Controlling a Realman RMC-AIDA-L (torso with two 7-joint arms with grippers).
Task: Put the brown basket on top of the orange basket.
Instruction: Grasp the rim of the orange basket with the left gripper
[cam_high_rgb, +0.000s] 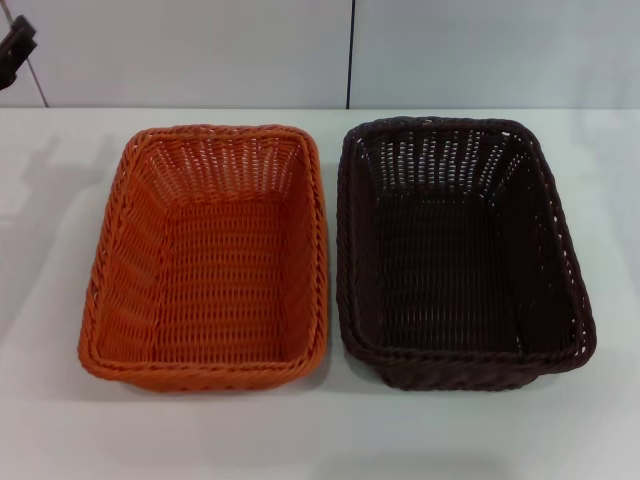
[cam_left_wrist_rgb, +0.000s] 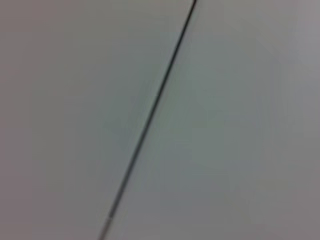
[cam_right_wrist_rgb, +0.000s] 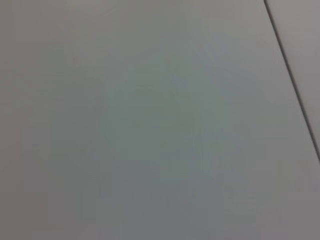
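Note:
The orange basket (cam_high_rgb: 208, 255) stands on the white table (cam_high_rgb: 320, 430) at the left of the head view. The brown basket (cam_high_rgb: 455, 250) stands right beside it on its right, rims almost touching. Both are upright, empty and side by side with their long sides parallel. A dark piece of my left gripper (cam_high_rgb: 12, 45) shows at the far upper left edge, high above the table and well away from both baskets. My right gripper is out of view. Both wrist views show only a plain grey surface with a dark seam line.
A pale wall with a dark vertical seam (cam_high_rgb: 350, 55) rises behind the table. Bare table top lies in front of the baskets and to either side of them (cam_high_rgb: 40, 250).

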